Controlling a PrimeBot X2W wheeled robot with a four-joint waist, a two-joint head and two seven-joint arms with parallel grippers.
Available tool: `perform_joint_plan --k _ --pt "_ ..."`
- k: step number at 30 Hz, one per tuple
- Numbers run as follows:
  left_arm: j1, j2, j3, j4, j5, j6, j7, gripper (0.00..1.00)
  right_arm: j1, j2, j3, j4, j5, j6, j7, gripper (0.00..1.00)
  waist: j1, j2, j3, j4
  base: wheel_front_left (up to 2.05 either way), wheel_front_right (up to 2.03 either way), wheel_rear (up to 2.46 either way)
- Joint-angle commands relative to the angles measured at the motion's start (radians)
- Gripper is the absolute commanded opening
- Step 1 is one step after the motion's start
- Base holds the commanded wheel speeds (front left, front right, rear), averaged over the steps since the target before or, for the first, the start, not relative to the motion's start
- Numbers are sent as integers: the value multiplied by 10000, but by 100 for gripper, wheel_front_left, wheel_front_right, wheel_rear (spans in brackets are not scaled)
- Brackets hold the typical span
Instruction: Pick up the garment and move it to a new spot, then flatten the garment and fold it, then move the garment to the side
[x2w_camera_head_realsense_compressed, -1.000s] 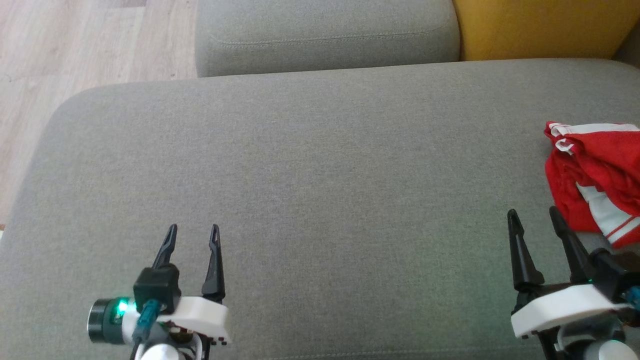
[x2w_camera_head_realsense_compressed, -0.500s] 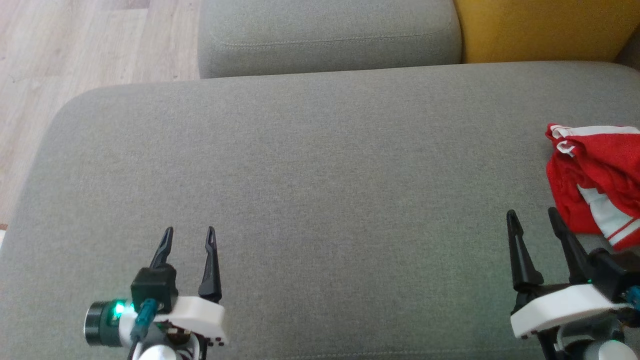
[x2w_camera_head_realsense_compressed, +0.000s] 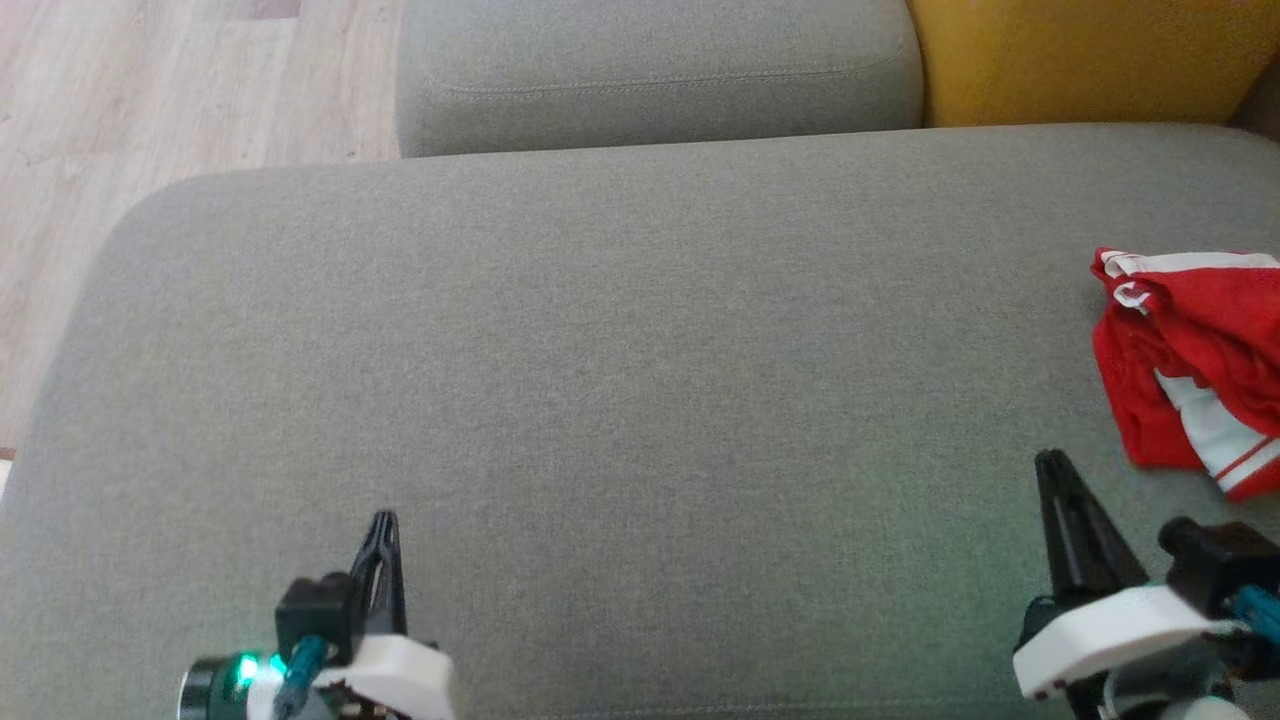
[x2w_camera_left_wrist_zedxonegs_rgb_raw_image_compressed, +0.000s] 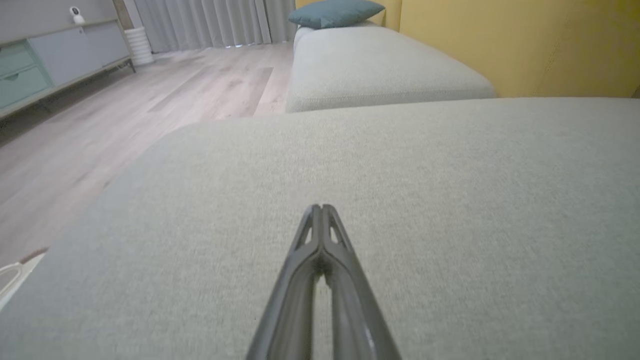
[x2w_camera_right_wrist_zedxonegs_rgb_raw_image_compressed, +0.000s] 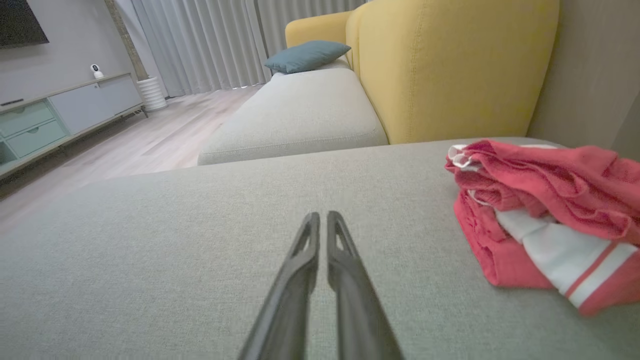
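Grey cushion (x2w_camera_head_realsense_compressed: 640, 350) stretches wide ahead of me, and the red garment (x2w_camera_head_realsense_compressed: 1190, 350) lies bunched at its right side, running off the head view's edge. It's heaped, not laid out, so I'd say no flattening is done. Its long axis runs roughly away from me, white-striped end nearest. My right claw (x2w_camera_head_realsense_compressed: 1055, 470) sits near it, fingers almost pressed together, empty, and looks best placed to reach. My left claw (x2w_camera_head_realsense_compressed: 385, 525) is pressed together, well apart.
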Motion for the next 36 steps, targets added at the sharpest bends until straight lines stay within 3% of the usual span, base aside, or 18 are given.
perform_joint_plan --k 1,36 --pt "-179 8 131 -298 -382 -81 48 0 -85 -13 23 -271 400 1 -37 0 0 -1 5 -1 0 0 0" --pt "-590 -267 1370 70 -4312 -1389 769 0 -777 -207 21 650 4535 11 -91 0 0 -1 32 -13 0 0 0"
